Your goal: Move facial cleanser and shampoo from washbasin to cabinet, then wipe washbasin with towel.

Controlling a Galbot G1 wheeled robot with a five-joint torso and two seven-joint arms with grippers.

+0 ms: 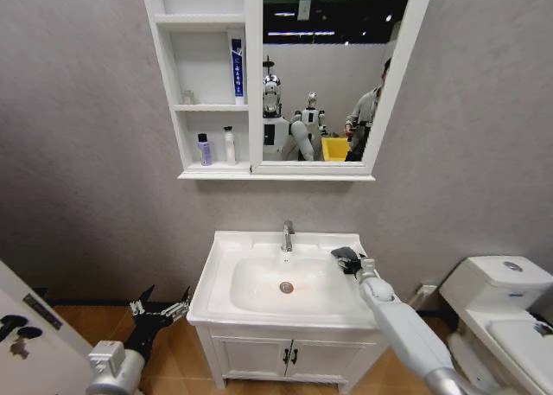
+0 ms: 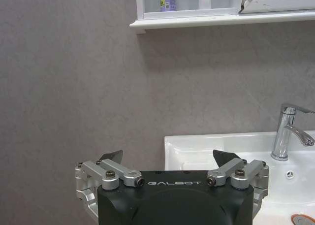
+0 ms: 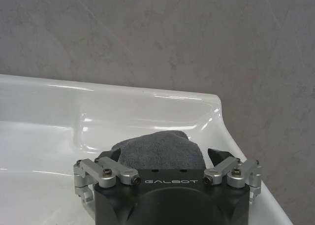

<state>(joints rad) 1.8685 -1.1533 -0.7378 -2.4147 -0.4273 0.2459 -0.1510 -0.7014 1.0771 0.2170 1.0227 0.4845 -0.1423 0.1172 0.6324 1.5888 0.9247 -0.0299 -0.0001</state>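
1. While the right gripper (image 1: 350, 261) sits at the back right corner of the washbasin (image 1: 216, 278), its jaws stand apart on either side of the towel (image 3: 158, 150), which lies bunched on the rim there; I judge this to be the approach to picking the cloth up for wiping, since nothing is pinched yet.
2. Two bottles (image 1: 216, 147) stand upright on the lowest shelf of the cabinet (image 1: 168, 84), a purple one beside a white one, and a blue tube (image 1: 237, 68) stands on the shelf above. No bottle stands on the washbasin rim, so the moving part of the task looks done.
3. Off the front left corner of the washbasin, the left gripper (image 1: 160, 307) hangs low with its jaws spread wide and nothing between them; it looks parked out of the way so the right arm can work alone.
4. A chrome tap (image 1: 287, 236) rises at the middle of the back edge, and a metal drain (image 1: 286, 287) sits in the bowl, which looks clean and glossy.
5. Grey wall (image 1: 86, 136) runs behind everything, a toilet (image 1: 501, 313) stands to the right, and the vanity doors (image 1: 289, 356) below are closed.
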